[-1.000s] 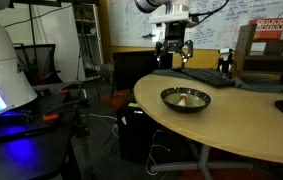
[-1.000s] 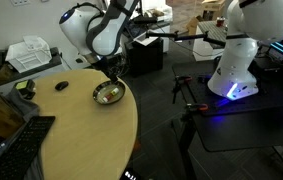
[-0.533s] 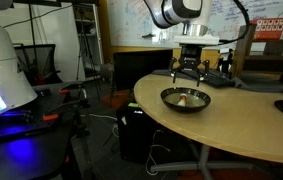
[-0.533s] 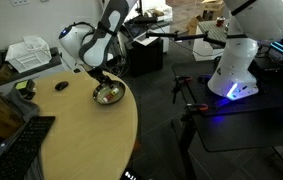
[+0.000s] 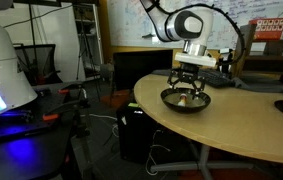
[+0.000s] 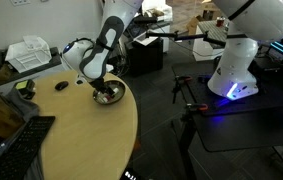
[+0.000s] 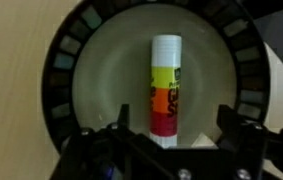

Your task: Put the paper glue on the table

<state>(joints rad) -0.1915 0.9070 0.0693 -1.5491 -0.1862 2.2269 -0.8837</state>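
Moved since a second ago: the arm (image 5: pixel 189 25) has swung forward and come down, so the fingers (image 7: pixel 233 124), which stood high and behind the bowl (image 5: pixel 167 97), now hang low over it.
Unmoved since then: the bowl and the paper glue (image 7: pixel 165 88) inside it lie where they lay.
Fingers: released and spread wide. In the wrist view one stands on each side of the paper glue, with bare bowl floor showing in both gaps, and neither touches the stick.
Fingers against the bowl: in an exterior view their tips are at about the level of the bowl's rim (image 6: pixel 108 95). Whether they dip below the rim cannot be told.
Paper glue: it lies flat in the middle of the bowl's floor, its long axis running between the two fingers. It has a white end farthest from the fingers, then yellow, orange and red bands.
Paper glue from outside: in an exterior view its white end and some red and orange show inside the bowl.
Bowl: dark, round metal with a paler floor. It stands upright on the desk (image 5: pixel 231 125), near the rounded end of the top.
Desk: light tan wood with a curved edge. The surface around the bowl is bare.
Keyboard (image 6: pixel 26 140): it lies on the same desk, well apart from the bowl.
Arm: it reaches over the bowl from above and bends down to the fingers.
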